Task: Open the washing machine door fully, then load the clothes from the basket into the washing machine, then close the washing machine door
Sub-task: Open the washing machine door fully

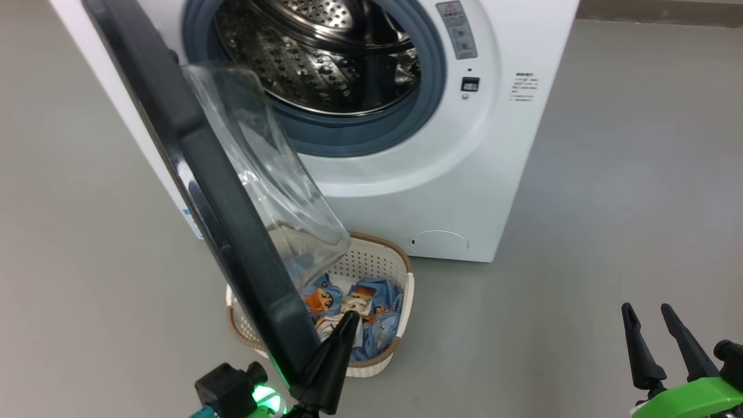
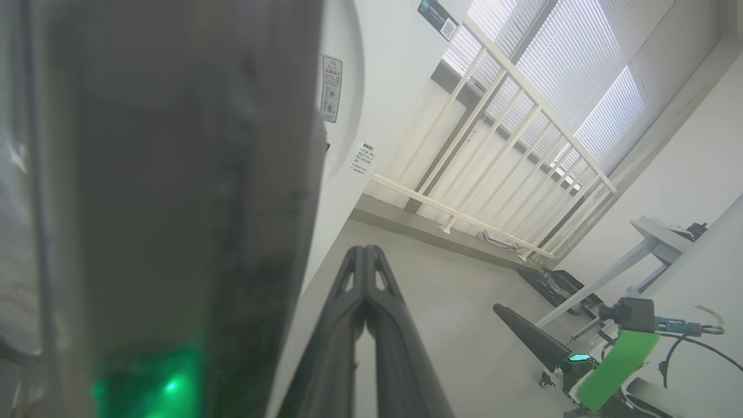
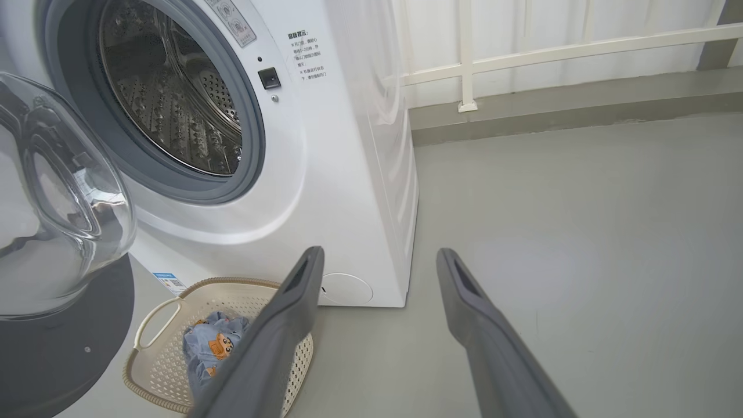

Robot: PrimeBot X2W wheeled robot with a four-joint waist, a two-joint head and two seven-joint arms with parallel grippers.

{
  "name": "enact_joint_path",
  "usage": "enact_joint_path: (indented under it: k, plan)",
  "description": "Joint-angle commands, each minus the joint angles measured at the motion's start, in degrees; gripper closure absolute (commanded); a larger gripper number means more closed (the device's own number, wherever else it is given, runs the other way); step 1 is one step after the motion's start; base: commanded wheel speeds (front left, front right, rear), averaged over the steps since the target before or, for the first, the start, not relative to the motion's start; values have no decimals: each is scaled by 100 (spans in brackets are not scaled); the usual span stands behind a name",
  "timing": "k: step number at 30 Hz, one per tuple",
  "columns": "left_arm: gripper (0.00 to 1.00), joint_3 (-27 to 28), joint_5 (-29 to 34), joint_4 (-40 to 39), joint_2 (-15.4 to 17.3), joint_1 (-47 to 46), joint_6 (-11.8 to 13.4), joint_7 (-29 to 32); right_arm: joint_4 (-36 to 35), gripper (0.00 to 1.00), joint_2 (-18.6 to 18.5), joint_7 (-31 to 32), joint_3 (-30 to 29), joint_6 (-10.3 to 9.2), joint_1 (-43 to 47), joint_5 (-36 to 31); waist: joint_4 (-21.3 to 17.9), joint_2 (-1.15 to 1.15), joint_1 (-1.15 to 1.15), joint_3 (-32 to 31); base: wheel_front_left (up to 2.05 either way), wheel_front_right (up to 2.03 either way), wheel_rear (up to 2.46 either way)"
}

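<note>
Left gripper (image 1: 348, 318): the two dark fingers lie pressed together, holding nothing, and point up just beside the lower edge of the washing machine door (image 1: 197, 157). The left wrist view puts the shut tips (image 2: 365, 251) right of the door's blurred black rim; contact cannot be judged.

Right gripper (image 1: 645, 309): fingers spread apart and empty, above bare grey floor (image 1: 609, 203), well apart from the machine.

The door stands swung out on the left side of the opening, its clear glass bowl (image 1: 261, 168) facing the perforated steel drum (image 1: 325, 58) and grey gasket (image 1: 432, 87) of the washing machine (image 1: 406, 191).

The basket (image 1: 400, 261) sits on the floor at the machine's front foot, partly under the door, with the clothes (image 1: 371, 302) inside it.
</note>
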Motion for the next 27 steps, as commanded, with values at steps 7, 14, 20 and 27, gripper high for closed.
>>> enact_joint_path:
  k: [7,14,20,27]
  plan:
    - [100,592,188,-210,156,-18,92,-79,-143,0,-123,-69,169,16,-3,43,289,0,0,5,0,0,0]
    - [100,739,281,-387,154,147,188,-79,-150,0,-158,-69,223,16,4,58,512,0,0,-5,0,0,0]
    - [100,893,380,-500,153,286,300,-80,-154,0,-183,-69,265,16,20,70,734,0,0,-11,0,0,0]
    - [100,1150,437,-530,153,349,381,-80,-167,0,-201,-69,278,16,-17,55,902,0,0,30,0,0,0]
